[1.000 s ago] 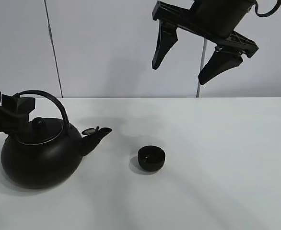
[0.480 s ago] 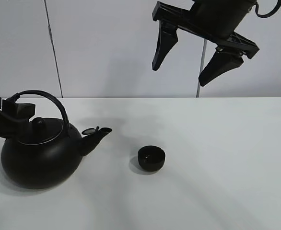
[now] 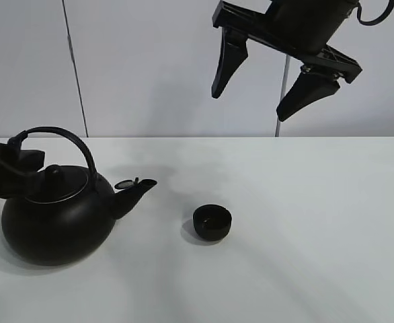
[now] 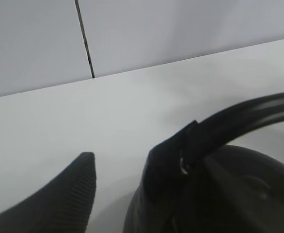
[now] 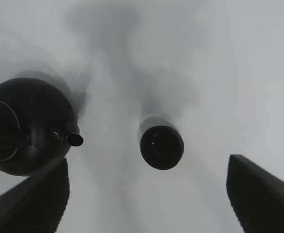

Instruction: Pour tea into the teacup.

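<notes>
Fingers [image 3: 226,60] on right arm hang high, spread and empty; left fingers [image 4: 59,199] beside teapot [image 3: 56,225] handle, grip unclear.

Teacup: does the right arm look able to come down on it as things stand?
Probably yes. The right gripper hangs open high above the table, and the teacup stands alone below it. The spout of the teapot points toward the cup but is apart from it.
</notes>
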Controlling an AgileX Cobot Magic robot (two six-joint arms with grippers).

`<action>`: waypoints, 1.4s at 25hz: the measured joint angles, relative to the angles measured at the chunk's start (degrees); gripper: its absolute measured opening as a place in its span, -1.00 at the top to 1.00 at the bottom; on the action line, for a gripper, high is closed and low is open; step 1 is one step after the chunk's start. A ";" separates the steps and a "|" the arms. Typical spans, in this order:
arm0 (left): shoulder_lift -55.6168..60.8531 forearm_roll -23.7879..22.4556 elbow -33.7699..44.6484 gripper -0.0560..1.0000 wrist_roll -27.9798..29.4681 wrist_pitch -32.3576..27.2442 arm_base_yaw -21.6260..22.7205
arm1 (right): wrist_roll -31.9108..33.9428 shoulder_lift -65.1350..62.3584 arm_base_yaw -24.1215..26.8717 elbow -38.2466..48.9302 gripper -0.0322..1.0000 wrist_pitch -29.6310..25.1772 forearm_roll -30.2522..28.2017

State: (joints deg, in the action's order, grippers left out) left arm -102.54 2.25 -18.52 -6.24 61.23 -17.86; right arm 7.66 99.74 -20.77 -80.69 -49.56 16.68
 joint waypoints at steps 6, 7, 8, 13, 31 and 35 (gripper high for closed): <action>0.00 -1.32 0.00 0.65 0.06 0.00 0.00 | 0.00 0.00 0.00 0.00 -0.25 0.00 0.28; -0.02 -1.67 0.00 0.68 -0.52 0.00 0.00 | 0.00 0.00 0.00 0.00 -0.25 0.00 0.28; -0.07 -1.67 0.00 0.68 -0.50 0.00 0.13 | 0.00 0.00 0.00 0.00 -0.25 -0.06 0.28; -0.07 -2.25 0.00 0.68 -0.91 0.06 0.24 | 0.00 0.00 0.00 0.00 -0.25 -0.12 0.28; 2.09 -9.69 -8.01 0.69 -0.95 -12.26 -0.47 | 0.00 0.00 0.00 0.00 -0.25 -0.12 0.28; 2.09 -10.63 -11.72 0.69 -0.95 -16.02 -1.11 | 0.00 0.00 0.00 0.00 -0.25 -0.12 0.28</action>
State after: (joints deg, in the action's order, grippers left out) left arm -100.45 -8.37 -30.24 -7.20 45.21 -18.97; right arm 7.66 99.74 -20.77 -80.69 -49.69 16.96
